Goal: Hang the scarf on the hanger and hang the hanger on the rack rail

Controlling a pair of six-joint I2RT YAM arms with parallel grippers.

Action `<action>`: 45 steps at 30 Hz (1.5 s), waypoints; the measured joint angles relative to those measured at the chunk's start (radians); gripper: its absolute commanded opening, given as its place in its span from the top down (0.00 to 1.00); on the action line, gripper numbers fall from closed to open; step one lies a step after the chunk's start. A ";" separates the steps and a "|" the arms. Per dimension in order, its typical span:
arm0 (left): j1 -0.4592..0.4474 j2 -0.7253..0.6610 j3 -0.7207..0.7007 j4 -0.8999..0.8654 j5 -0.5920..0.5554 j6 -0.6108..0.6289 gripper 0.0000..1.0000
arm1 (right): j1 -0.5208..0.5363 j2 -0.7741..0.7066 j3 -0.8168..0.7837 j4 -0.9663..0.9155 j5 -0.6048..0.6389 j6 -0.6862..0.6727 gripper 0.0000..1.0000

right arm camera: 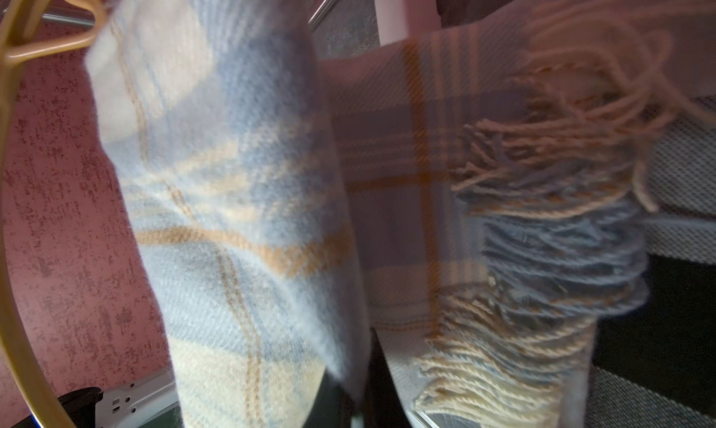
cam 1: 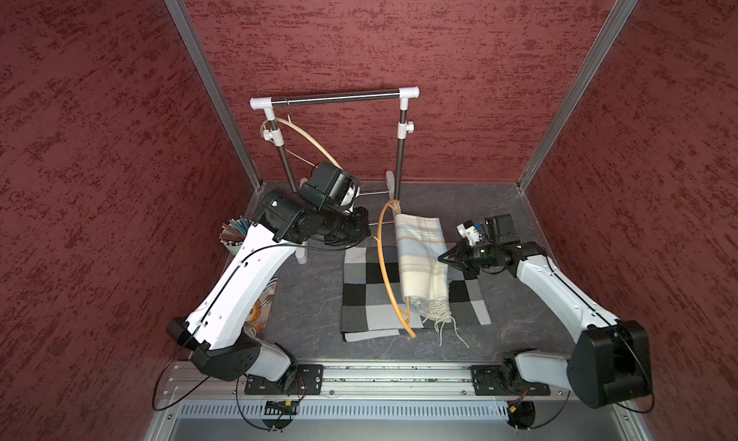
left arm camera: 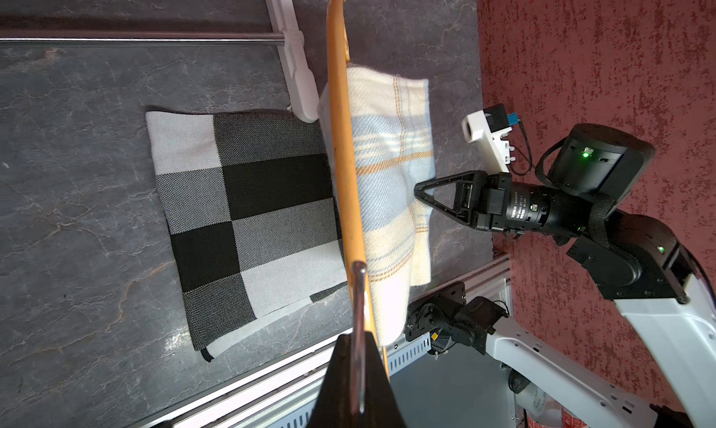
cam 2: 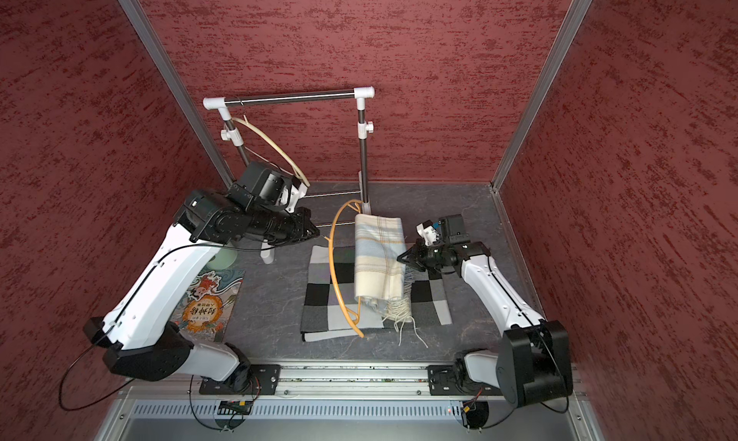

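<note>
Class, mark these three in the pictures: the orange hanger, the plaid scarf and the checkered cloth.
orange hanger [cam 1: 381, 259]: in a top view, middle of its curved arm.
plaid scarf [cam 1: 419, 255]: in a top view, middle of the folded fabric.
checkered cloth [cam 1: 355, 295]: in a top view, a black square near its edge.

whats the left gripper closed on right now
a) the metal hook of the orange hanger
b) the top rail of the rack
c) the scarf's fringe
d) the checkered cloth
a: in the left wrist view, the left gripper is shut on the metal hook of the orange hanger.
</note>
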 measured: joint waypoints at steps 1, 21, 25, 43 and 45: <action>0.007 0.001 0.024 -0.010 0.010 0.000 1.00 | 0.000 0.000 0.000 0.006 -0.014 0.010 1.00; 0.142 0.168 0.529 -0.225 0.151 0.038 1.00 | 0.037 -0.024 -0.012 0.205 -0.152 0.200 1.00; 0.174 0.168 0.529 -0.230 0.185 0.042 1.00 | 0.065 0.006 -0.045 0.259 -0.146 0.208 1.00; 0.216 0.168 0.529 -0.264 0.244 0.071 1.00 | 0.127 0.233 -0.146 0.469 -0.144 0.190 1.00; 0.216 0.168 0.529 -0.264 0.249 0.076 1.00 | 0.139 0.262 -0.148 0.497 -0.145 0.190 1.00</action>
